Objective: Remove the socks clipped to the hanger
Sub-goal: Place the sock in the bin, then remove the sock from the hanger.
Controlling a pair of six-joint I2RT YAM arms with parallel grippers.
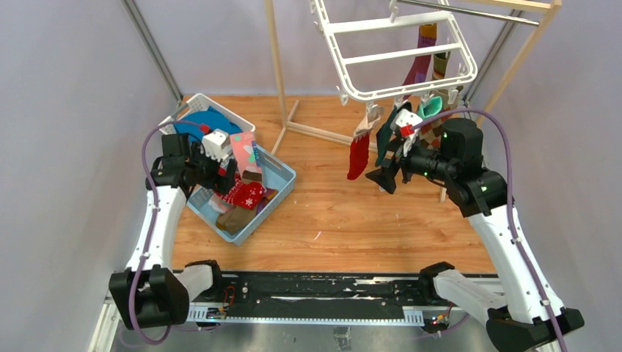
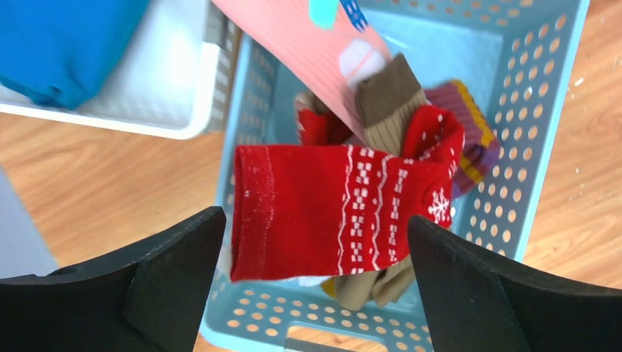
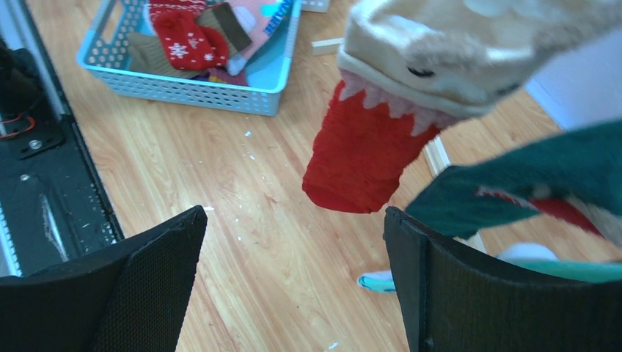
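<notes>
Far left, top view: white basket (image 1: 229, 111) with a blue cloth (image 1: 202, 121), touching a light blue basket (image 1: 284, 178) on the wooden surface (image 1: 330, 213). Over the blue basket, left gripper (image 1: 226, 174), jaws spread wide, gripping nothing. From the left wrist: red snowflake sock (image 2: 323, 213) between the fingers (image 2: 172, 282) in view, long axis across, cuff toward the left finger. Resting or mid-air, cannot tell. Beneath it a pink sock (image 2: 308, 59), a brown one (image 2: 389, 95) and a striped purple one (image 2: 469, 139), all inside the basket. Centre: wooden pole rack (image 1: 277, 73). Right of it, white hanger (image 1: 400, 55), high and tilted. Clipped at its near edge: red sock (image 1: 359, 155), long axis vertical, toe down; dark green sock (image 1: 384, 139) just beside; teal sock (image 1: 431, 107) further right; maroon sock (image 1: 419, 64) behind the frame. Right gripper (image 1: 389, 176) below the clips, jaws wide and empty, aimed toward the red sock, dark green sock crowding its right side. From the right wrist: cream toothed upper part on that red sock.
</notes>
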